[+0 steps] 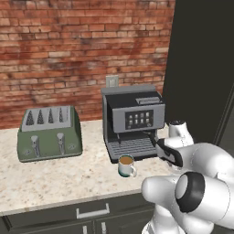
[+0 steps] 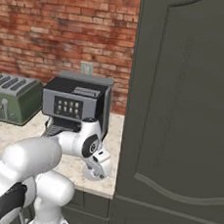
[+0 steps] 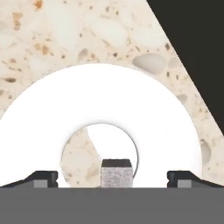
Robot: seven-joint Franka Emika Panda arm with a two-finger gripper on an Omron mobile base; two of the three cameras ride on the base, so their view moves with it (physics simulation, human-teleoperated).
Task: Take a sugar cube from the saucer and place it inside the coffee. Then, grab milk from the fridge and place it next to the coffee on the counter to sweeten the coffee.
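The gripper (image 3: 112, 177) stands wide open and grasps nothing, low over the saucer (image 3: 144, 109), with the sugar cube (image 3: 116, 175) just between the two finger tips. To do this step well, I think it should go straight down, keep the cube centred, and close gently, because such a tiny cube can slip or be pushed aside. The cube looks small, greyish-white and grainy; the saucer is pale and glassy, lying on the counter (image 3: 52, 39). The coffee (image 1: 126, 165) waits before the espresso machine (image 1: 133, 119).
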